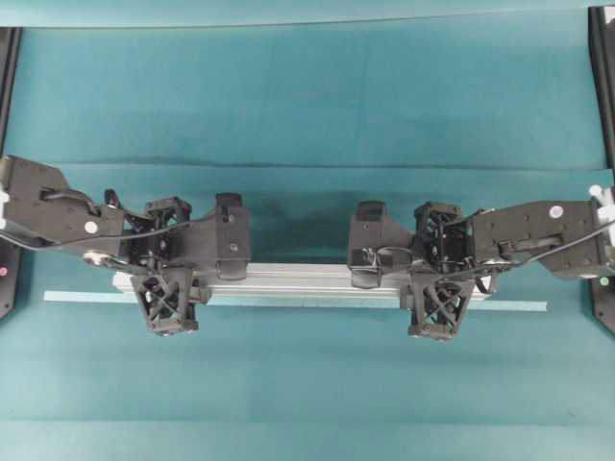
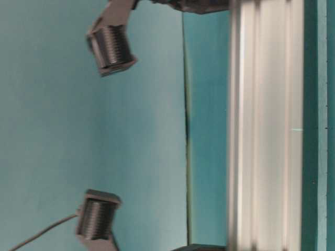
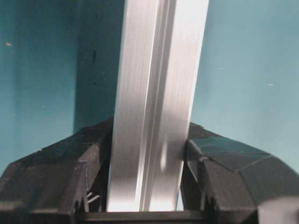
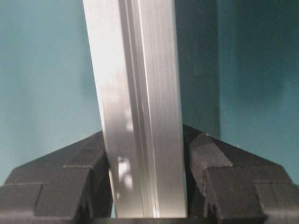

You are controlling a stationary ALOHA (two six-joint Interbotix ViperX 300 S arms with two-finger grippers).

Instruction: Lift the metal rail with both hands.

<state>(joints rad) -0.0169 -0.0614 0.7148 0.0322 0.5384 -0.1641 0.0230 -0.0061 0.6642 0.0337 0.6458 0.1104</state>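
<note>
The metal rail point(image 1: 298, 279), a silvery grooved bar, runs left to right across the middle of the overhead view. My left gripper point(image 1: 168, 265) is shut on it near its left end and my right gripper point(image 1: 440, 271) near its right end. The left wrist view has the rail point(image 3: 154, 93) running straight up between the black fingers point(image 3: 212, 161), which press on both its sides. It is the same in the right wrist view, rail point(image 4: 135, 93) between fingers point(image 4: 219, 172). A broad shadow lies on the cloth beside the rail. The table-level view shows the rail point(image 2: 267, 130) close and blurred.
A thin flat pale strip point(image 1: 288, 303) lies on the teal cloth just in front of the rail and reaches past both its ends. Black frame posts point(image 1: 603, 77) stand at the side edges. Two dark ribbed cylinders point(image 2: 111, 49) show in the table-level view.
</note>
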